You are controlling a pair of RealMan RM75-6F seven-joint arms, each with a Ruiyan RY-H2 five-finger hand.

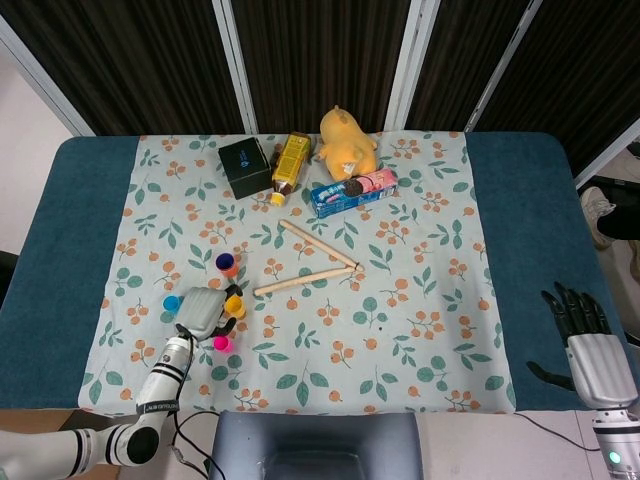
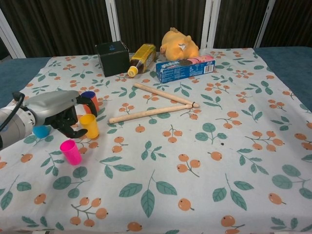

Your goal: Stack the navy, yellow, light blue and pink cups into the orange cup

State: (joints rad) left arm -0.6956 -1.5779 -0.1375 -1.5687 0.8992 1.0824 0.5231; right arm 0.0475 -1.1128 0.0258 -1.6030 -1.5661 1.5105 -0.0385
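1. Left hand [image 2: 56,109] hovers low at the near left of the counter [image 2: 253,161], fingers curled around the yellow cup [image 2: 89,125]; whether they actually grip it cannot be told.
2. Right hand [image 1: 588,340] hangs off the counter's far right edge, fingers spread and holding nothing.
3. Orange cup [image 2: 89,101] stands just behind the yellow one, a navy cup [image 1: 225,262] nested inside so only its dark rim shows.
4. Light blue cup [image 2: 41,131] is mostly hidden behind the left hand in the chest view.
5. Pink cup [image 2: 70,151] stands upright, nearest the robot.
6. Two wooden sticks [image 2: 146,113] lie in a V to the right of the cups.
7. Along the back sit a black box [image 2: 112,58], a lying bottle [image 2: 141,57], a blue cookie pack [image 2: 185,68] and a yellow plush toy [image 2: 179,45].
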